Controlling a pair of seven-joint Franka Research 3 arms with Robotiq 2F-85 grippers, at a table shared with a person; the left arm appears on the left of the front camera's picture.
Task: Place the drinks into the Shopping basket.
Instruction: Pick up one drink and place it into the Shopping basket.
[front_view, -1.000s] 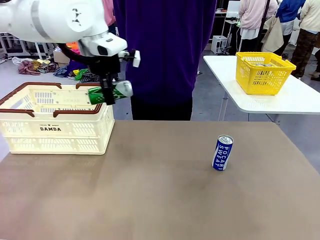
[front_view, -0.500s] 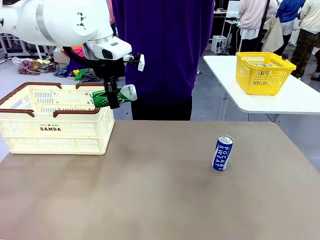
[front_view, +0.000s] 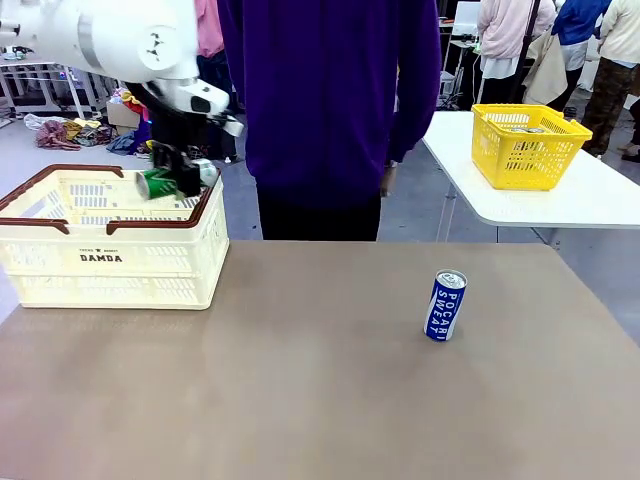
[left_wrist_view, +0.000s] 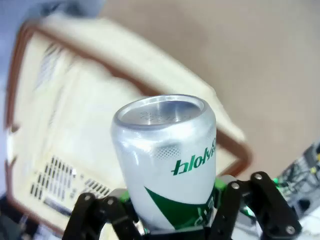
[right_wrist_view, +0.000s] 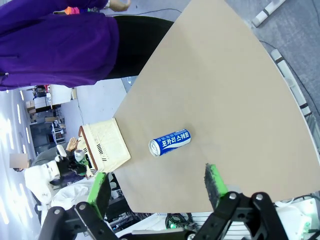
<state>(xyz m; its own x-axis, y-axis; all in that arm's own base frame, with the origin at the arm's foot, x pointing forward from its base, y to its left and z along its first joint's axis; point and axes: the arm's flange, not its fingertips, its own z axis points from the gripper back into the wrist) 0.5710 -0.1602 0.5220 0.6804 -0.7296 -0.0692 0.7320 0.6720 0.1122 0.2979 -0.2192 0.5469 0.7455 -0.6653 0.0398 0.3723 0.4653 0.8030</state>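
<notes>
A person (front_view: 330, 100) in purple stands at the far edge of the surface (front_view: 320, 390), near the Shopping basket (front_view: 110, 275). A yellow basket (front_view: 528, 150) sits on a side table (front_view: 600, 205), well apart. The left jaws are closed on the green can (front_view: 155, 184) above the Shopping basket's far right corner. Its long axis is near level, left end a little lower. The blue can (front_view: 445, 305) stands upright on the surface. The right jaws are open.

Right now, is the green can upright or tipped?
Tipped: the green can lies sideways in the left tool, over the Shopping basket's far side.
</notes>
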